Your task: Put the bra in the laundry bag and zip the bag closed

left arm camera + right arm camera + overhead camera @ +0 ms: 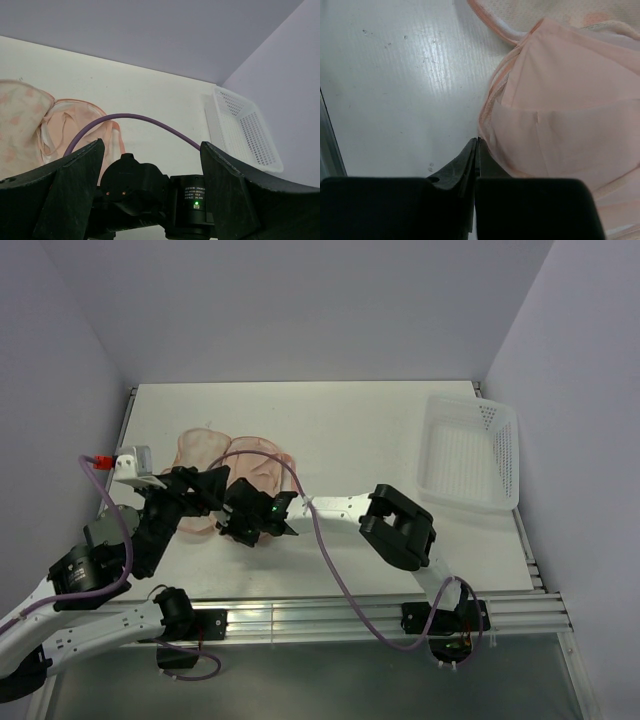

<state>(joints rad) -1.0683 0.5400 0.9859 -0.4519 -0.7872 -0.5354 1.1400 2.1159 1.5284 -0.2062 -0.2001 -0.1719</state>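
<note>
The laundry bag (200, 448) lies open on the table's left half, and its spotted fabric shows in the left wrist view (15, 125). The pale pink bra (262, 468) lies beside or on the bag's right half, straps loose (75, 122). In the right wrist view the bra (560, 100) fills the right side, with the bag's whitish mesh (580, 15) above it. My right gripper (477, 141) is shut, its tips touching the bra's near edge; I see nothing clearly pinched. My left gripper (151, 147) is open and empty, just left of the right wrist (245, 515).
A white perforated basket (470, 455) stands at the table's right edge, also in the left wrist view (245, 130). A purple cable (130, 116) arcs over the bra from the right arm. The two arms crowd together at the front left. Walls enclose the table.
</note>
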